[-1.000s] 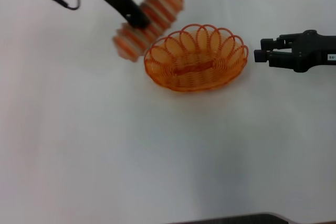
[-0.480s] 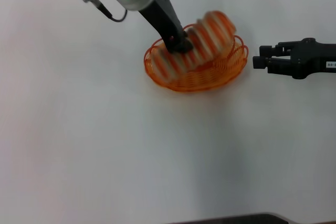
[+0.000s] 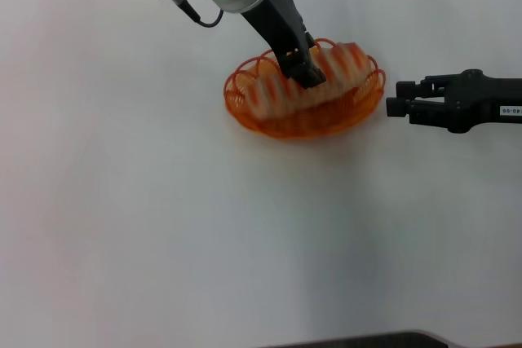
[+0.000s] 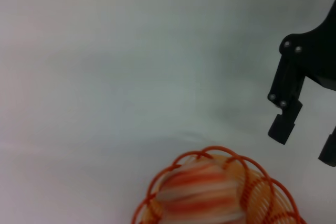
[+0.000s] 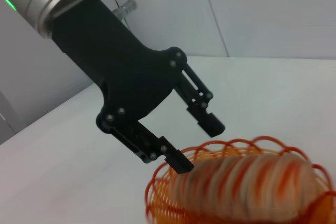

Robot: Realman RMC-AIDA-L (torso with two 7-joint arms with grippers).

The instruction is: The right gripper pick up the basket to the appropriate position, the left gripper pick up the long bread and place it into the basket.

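The orange wire basket [image 3: 245, 112] stands on the white table at the middle back. The striped long bread [image 3: 347, 59] lies lengthwise inside it, blurred. My left gripper [image 3: 306, 75] hangs over the bread's middle. In the right wrist view the left gripper [image 5: 195, 145] is open just above the bread [image 5: 247, 184] and the basket [image 5: 163, 203], not clamping it. My right gripper [image 3: 391, 99] is open and empty just right of the basket, not touching it. The left wrist view shows the bread [image 4: 197, 195], the basket rim [image 4: 210, 150] and the right gripper [image 4: 307, 140].
The white table [image 3: 163, 226] stretches bare to the left and front of the basket. A dark edge [image 3: 383, 338] shows at the very front.
My left arm carried the bread to the right and down over the basket. The bread now lies in the basket and the left fingers stand apart. The right gripper barely shifted.
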